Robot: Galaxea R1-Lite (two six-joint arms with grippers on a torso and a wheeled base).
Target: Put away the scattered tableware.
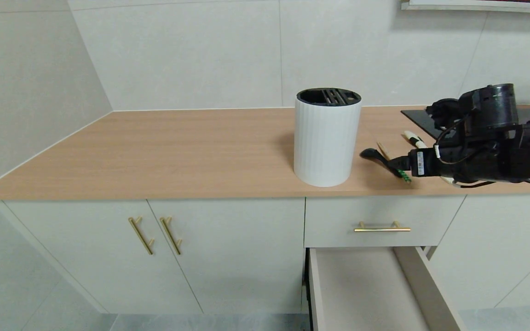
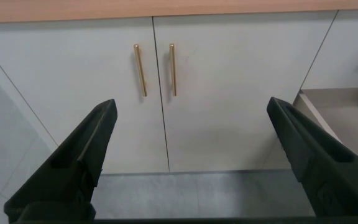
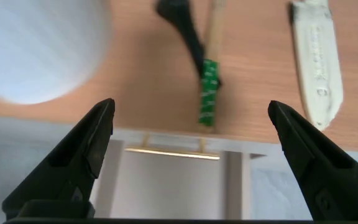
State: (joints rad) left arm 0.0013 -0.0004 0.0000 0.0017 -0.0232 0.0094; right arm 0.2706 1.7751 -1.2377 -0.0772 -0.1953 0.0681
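A black spoon point(image 1: 371, 155) point(image 3: 180, 22), a wooden chopstick with a green patterned end point(image 1: 402, 174) point(image 3: 208, 98) and a white-handled knife point(image 1: 414, 138) point(image 3: 316, 62) lie on the wooden counter point(image 1: 191, 151), right of a white ribbed utensil holder point(image 1: 327, 138) point(image 3: 36, 43) with a black slotted top. My right gripper point(image 3: 191, 109) hovers open over the counter's front edge, above the chopstick's green end, holding nothing. My left gripper point(image 2: 191, 109) is open and low, facing the cabinet doors point(image 2: 160, 112).
A black cooktop point(image 1: 421, 120) sits at the back right of the counter. Below the holder is a shut drawer with a gold handle point(image 1: 381, 227) point(image 3: 173, 151), and under it an open drawer point(image 1: 361, 289) point(image 2: 347, 115). Tiled walls bound the counter behind and on the left.
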